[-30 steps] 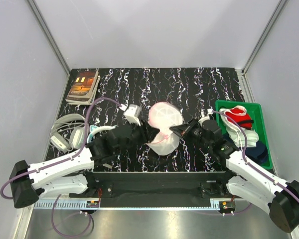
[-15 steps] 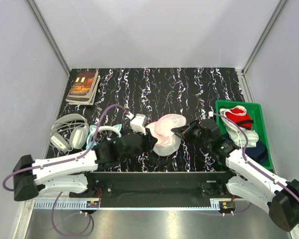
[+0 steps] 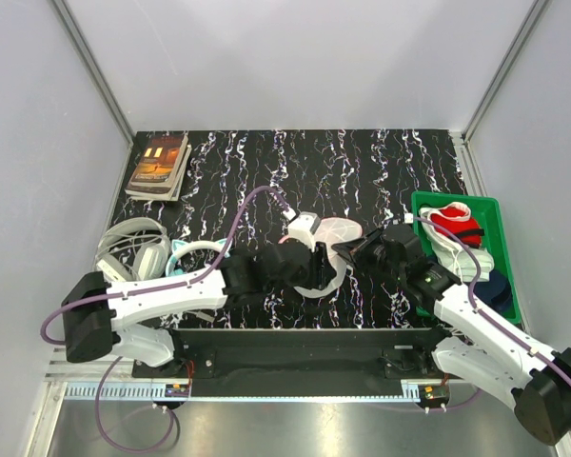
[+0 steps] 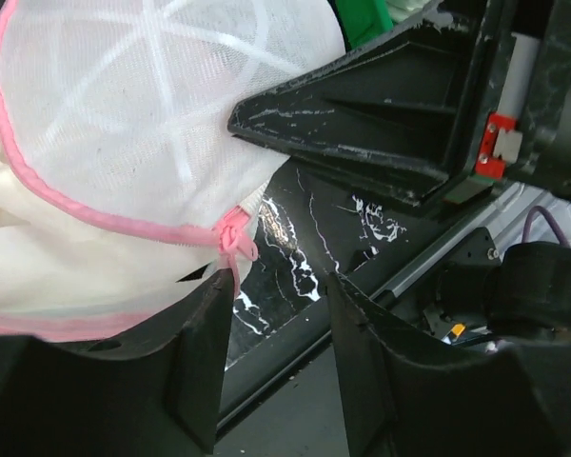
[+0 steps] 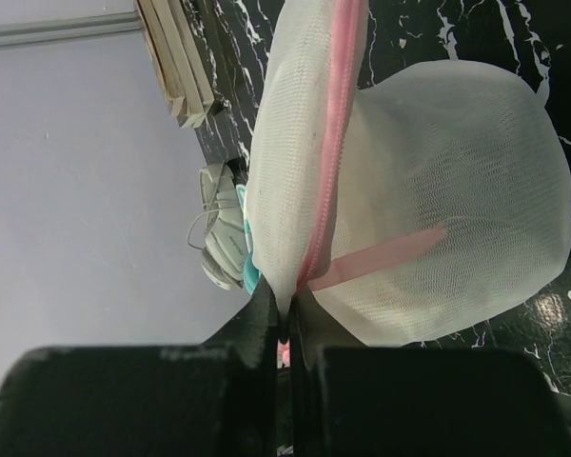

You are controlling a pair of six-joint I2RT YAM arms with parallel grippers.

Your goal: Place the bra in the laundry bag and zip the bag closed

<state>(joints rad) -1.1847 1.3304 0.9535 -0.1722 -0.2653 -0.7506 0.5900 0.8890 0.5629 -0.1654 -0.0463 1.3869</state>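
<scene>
Sliding over to the laundry bag [image 3: 331, 233], the left gripper [image 4: 281, 295] is reaching, fingers apart, for the zip pull [image 4: 236, 240]; the right gripper [image 5: 287, 324] is pinching the pink rim [image 5: 328, 143] tight.

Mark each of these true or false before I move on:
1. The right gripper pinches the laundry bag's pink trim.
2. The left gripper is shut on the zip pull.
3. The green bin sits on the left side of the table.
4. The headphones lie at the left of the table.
1. True. The right gripper is closed on the pink trim of the laundry bag.
2. False. The left gripper has its fingers apart, and the zip pull sits loose at their tips.
3. False. The green bin is on the right side and holds red clothes and white clothes.
4. True. The headphones lie near the left edge.
</scene>
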